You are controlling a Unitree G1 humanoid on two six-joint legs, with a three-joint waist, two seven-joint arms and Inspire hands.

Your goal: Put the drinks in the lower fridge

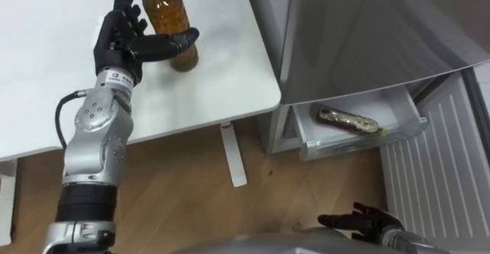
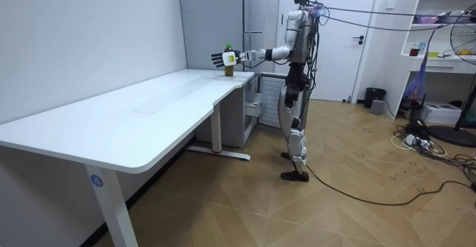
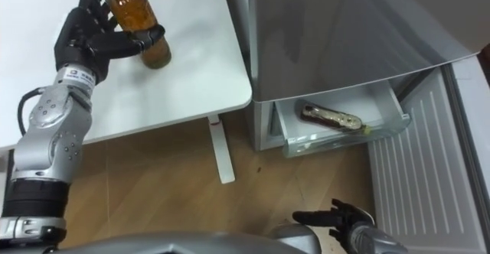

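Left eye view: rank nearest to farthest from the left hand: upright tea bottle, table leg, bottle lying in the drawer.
1. Tea bottle: upright, at the left hand's thumb.
2. Table leg: lower, right of the hand.
3. Lying bottle: far right, in the open drawer.

Left arm outstretched, left robot hand (image 1: 126, 43) splayed; right robot hand (image 1: 367, 222) low, loose-fingered.
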